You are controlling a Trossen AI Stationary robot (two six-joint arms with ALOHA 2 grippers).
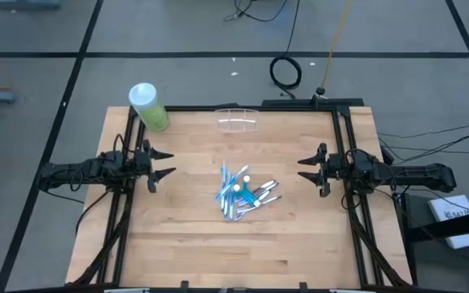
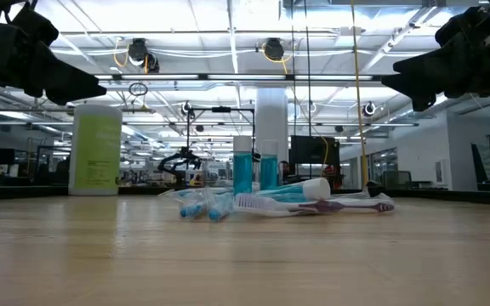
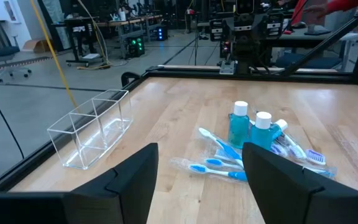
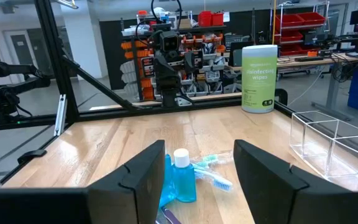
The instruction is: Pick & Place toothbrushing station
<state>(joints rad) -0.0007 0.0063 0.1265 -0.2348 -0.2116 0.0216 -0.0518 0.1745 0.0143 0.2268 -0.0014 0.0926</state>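
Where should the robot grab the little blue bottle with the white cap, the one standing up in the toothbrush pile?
Probably around its blue body, just under the white cap. The blue bottle stands upright beside a second bottle, with toothbrushes lying round their bases, so coming straight down from above looks safest. The fingers should close on the sides facing away from its twin. Both the left gripper and right gripper are open.

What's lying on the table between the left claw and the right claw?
The pile of toothbrushes and small blue bottles lies between the left claw and right claw, per the high view.

Ceiling strip lights are shining bright and even overhead. The wooden table ahead of the right pincer is catching soft glare.
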